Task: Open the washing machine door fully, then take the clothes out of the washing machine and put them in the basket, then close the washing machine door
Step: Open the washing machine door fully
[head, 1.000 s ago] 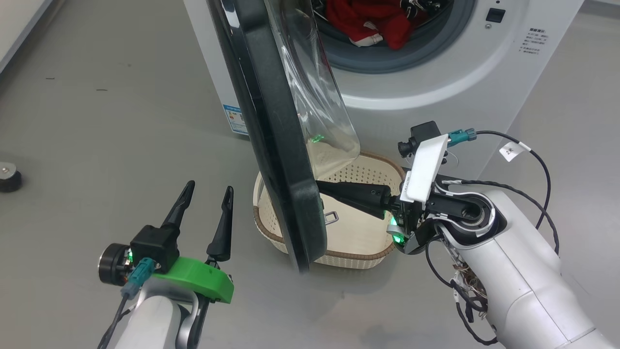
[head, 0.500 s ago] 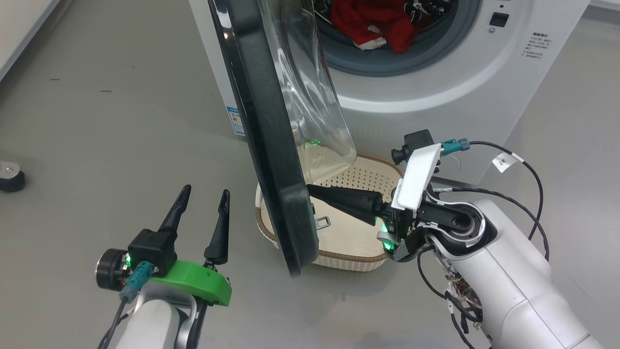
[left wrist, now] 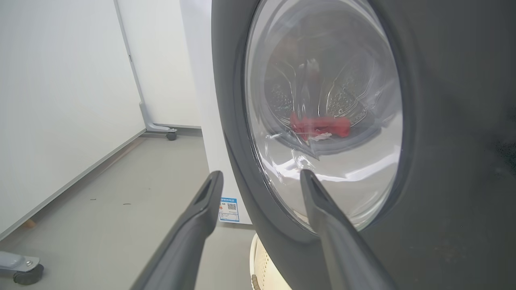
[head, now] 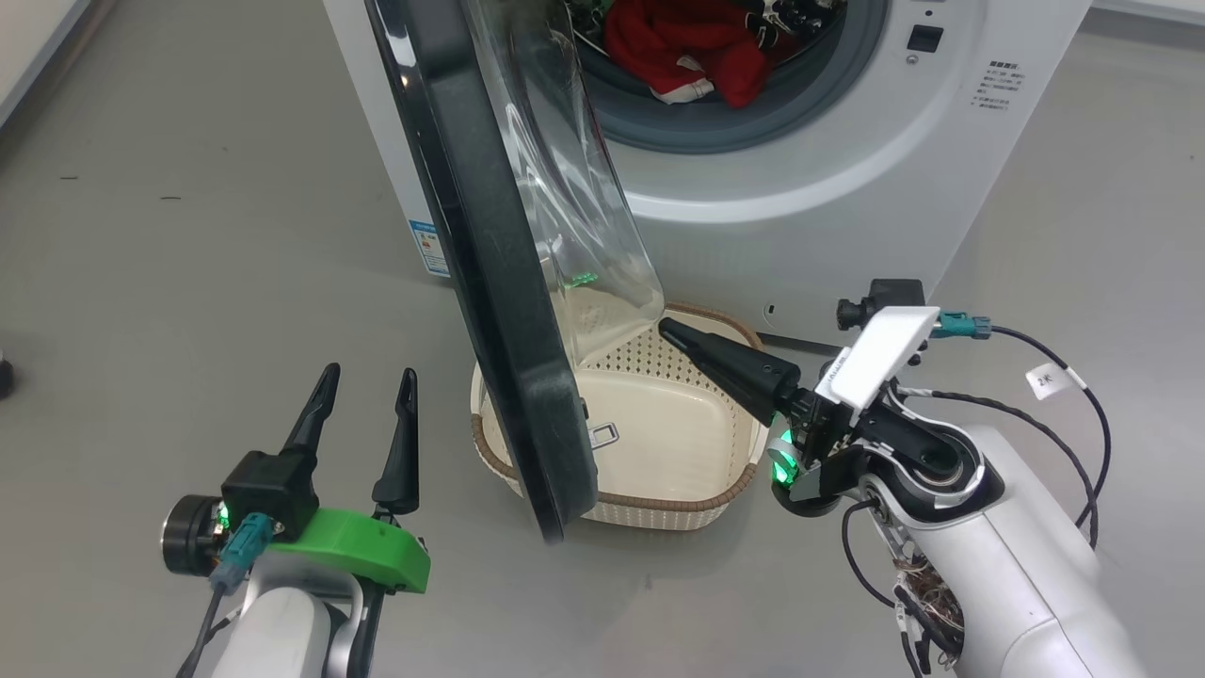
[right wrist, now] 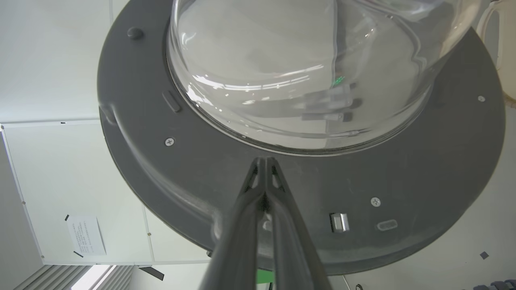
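Observation:
The white washing machine [head: 847, 160] stands at the top of the head view, with the red clothes [head: 687, 47] lying in its drum. The washing machine door [head: 490, 282] stands swung out, edge-on to me, its glass bowl [head: 565, 188] facing right. The cream basket [head: 659, 443] sits on the floor below the door and holds nothing. My right gripper [head: 664, 326] is shut and empty, over the basket, its tip close under the bowl's lower edge [right wrist: 264, 159]. My left gripper [head: 369, 372] is open, left of the door's outer face [left wrist: 443, 121]. The clothes [left wrist: 318, 125] show through the glass.
Grey floor spreads left and right of the machine. A blue label [head: 428, 247] marks its lower front corner. White wall panels [left wrist: 60, 100] on casters [left wrist: 24, 274] stand to the far left. A black cable [head: 1083, 414] loops off my right wrist.
My right gripper has drawn back from the door's inner rim and swung its tip up toward the glass bowl. The head camera has shifted. The door and my left gripper look unmoved.

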You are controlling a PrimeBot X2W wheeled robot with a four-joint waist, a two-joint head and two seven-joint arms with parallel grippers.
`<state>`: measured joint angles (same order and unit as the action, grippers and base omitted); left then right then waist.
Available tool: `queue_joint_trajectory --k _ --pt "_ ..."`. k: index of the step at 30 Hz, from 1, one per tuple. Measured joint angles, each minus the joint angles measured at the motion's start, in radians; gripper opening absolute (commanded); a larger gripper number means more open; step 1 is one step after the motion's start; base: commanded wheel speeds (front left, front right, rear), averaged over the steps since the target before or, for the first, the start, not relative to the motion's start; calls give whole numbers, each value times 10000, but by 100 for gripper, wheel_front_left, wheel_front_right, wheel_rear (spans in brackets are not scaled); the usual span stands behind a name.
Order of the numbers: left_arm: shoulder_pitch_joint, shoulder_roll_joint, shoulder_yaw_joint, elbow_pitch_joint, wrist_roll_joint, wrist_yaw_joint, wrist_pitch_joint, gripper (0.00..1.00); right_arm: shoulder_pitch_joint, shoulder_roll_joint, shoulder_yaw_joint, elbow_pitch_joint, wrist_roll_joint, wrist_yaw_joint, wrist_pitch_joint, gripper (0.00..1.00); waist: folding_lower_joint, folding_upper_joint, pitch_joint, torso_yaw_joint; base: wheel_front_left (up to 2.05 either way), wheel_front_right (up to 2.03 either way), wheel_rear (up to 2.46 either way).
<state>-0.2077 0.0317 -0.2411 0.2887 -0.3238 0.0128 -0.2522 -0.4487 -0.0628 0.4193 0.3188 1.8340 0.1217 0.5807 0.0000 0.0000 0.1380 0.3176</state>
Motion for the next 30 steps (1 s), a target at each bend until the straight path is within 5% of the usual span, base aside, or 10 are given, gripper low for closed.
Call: queue_joint_trajectory --k 10,12,13,14,24,30 --pt "128 4 -4 54 33 0 2 100 1388 -355 -1413 -861 -855 0 -1749 4 0 0 -167 -201 0 0 0" --pt "191 4 0 69 33 0 2 100 1736 -466 -1559 -1016 -1254 0 -2165 43 0 0 -194 -220 0 0 0" --pt "221 6 6 75 33 0 2 100 1911 -527 -1599 -1081 -1421 0 -2337 79 0 0 -207 -228 0 0 0" --pt "243 6 12 86 33 0 2 100 2097 -579 -1641 -1139 -1588 0 -2518 100 0 0 -220 -235 0 0 0" --pt "264 8 73 107 86 -2 2 100 3194 -1198 -1898 -1643 -4109 0 -4773 100 0 0 -273 -328 0 0 0" --pt "281 10 81 127 86 -8 2 100 3396 -2125 -1578 -1434 -6980 2 -6374 100 0 0 -296 -362 0 0 0"
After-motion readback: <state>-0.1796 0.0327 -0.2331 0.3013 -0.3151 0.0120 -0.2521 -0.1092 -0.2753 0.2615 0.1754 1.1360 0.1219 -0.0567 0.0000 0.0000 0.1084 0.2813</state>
